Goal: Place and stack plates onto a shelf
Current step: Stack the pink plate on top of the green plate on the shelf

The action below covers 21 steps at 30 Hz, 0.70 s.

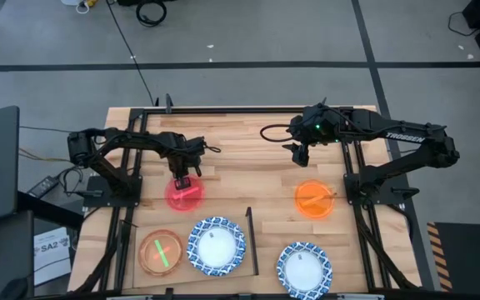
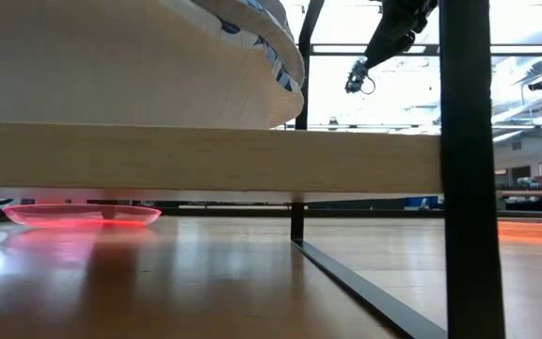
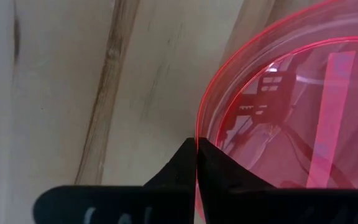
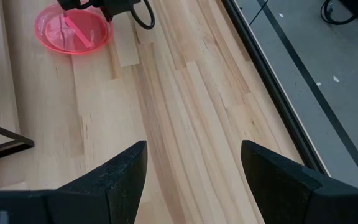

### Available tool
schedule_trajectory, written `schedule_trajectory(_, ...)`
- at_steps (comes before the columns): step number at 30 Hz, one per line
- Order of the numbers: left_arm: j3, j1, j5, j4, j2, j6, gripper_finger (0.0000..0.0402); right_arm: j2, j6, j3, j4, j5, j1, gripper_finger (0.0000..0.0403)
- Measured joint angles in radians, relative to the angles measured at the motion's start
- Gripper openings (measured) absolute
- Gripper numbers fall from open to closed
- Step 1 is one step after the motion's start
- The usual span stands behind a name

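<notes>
while the translucent red plastic plate (image 1: 185, 193) is lying flat on the striped butcher-block tabletop (image 1: 248, 167), the left gripper (image 1: 182, 181) is pinching its rim, fingers (image 3: 185, 168) pressed together on the thin red edge as the left wrist view shows. in the low view this red plate is sitting on the wood at the left, under the edge of the pale wooden shelf panel (image 2: 205, 155). on the shelf, in the high view, a translucent orange plate carrying a green stick (image 1: 160, 252) is resting beside a round blue-and-white patterned plate with a white centre (image 1: 217, 246); the two are just beside each other. a thin black bar (image 1: 251, 242) is running along the shelf's right edge. a second blue-and-white patterned plate (image 1: 304, 269) is lying on the tabletop to the right of that bar, well apart from the shelf. a second translucent orange plate (image 1: 315, 200) is lying on the tabletop further right. the right gripper (image 1: 298, 152) is hanging above bare wood near that orange plate, fingers (image 4: 120, 177) spread wide and holding nothing.
</notes>
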Motion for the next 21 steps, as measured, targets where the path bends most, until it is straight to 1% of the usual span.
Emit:
schedule_trajectory(17,0.000,0.000,-0.003,-0.072,-0.015,-0.006,0.0007,0.000,0.000,0.000,0.000,0.000,0.000,0.0265)
schedule_trajectory(21,0.035,0.000,-0.003,-0.118,-0.014,-0.005,0.0006,0.000,0.000,0.000,0.000,0.000,0.000,0.0265)
